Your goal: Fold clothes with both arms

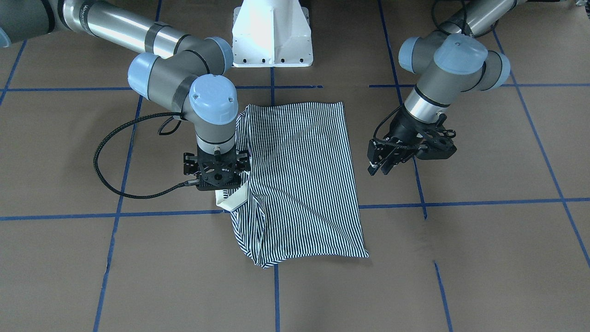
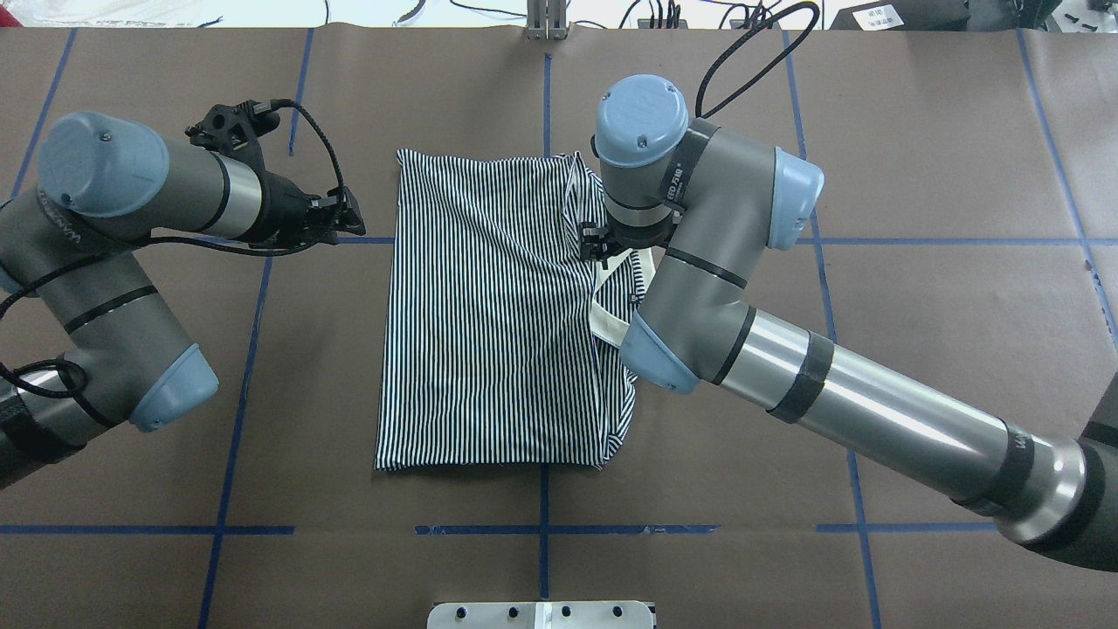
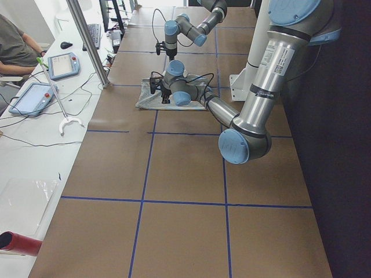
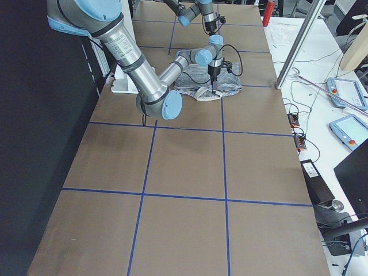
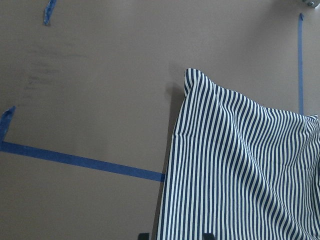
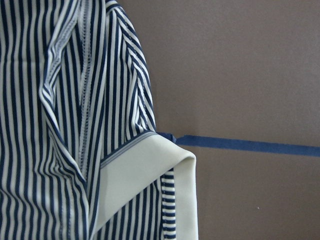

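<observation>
Overhead exterior, mid-frame: one navy-and-white striped polo shirt on a brown table; two grey metal arms. Left black claw spread; right claw over the cream collar, can't tell.

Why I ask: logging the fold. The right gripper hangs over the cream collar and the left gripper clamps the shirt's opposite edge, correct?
No. The left gripper clamps nothing; it hangs beside the shirt, as the front-facing view shows. The right gripper is over the collar.
</observation>
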